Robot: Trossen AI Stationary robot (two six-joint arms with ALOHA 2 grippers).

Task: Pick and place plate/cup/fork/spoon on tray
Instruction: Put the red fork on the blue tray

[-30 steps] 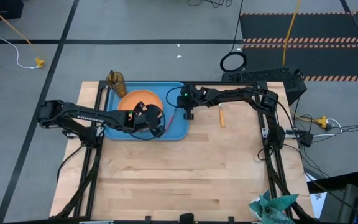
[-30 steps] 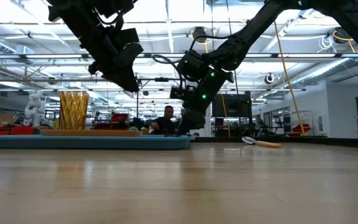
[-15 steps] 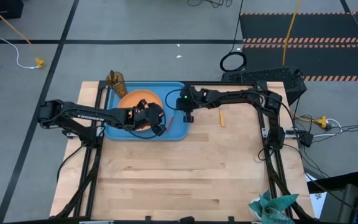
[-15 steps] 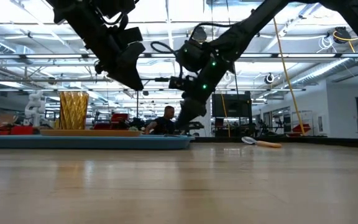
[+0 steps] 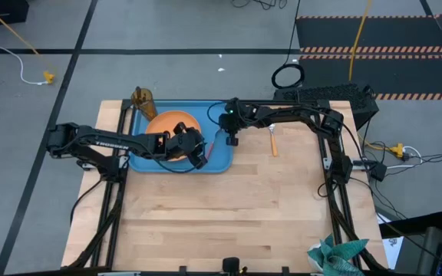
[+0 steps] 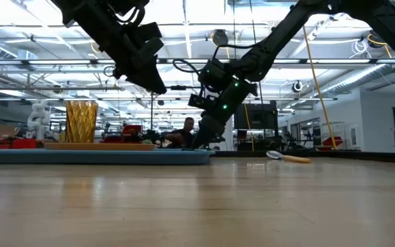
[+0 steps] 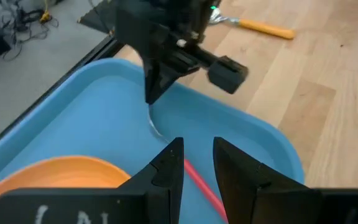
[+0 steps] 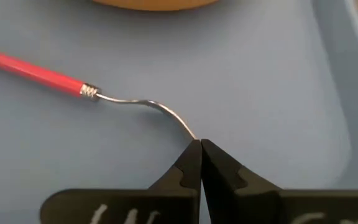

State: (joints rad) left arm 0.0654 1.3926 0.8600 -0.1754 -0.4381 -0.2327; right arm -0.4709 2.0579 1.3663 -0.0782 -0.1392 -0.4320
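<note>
While right tool (image 8: 200, 144) pinches curved steel fork (image 8: 143, 102) end, glossy red handle, smooth blue tray (image 8: 278, 74), left tool (image 7: 194, 163) parted.

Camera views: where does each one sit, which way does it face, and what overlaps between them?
High: overhead, straight down on both arms, tray and plate.
Low: table height, level across; cup, spoon, arms descending.
Left wrist: past the left pincer, slightly parted, toward the right arm over the tray.
Right wrist: down on the right pincer, shut at the fork head.
Shared: both wrist views show fork, tray and plate edge.
</note>
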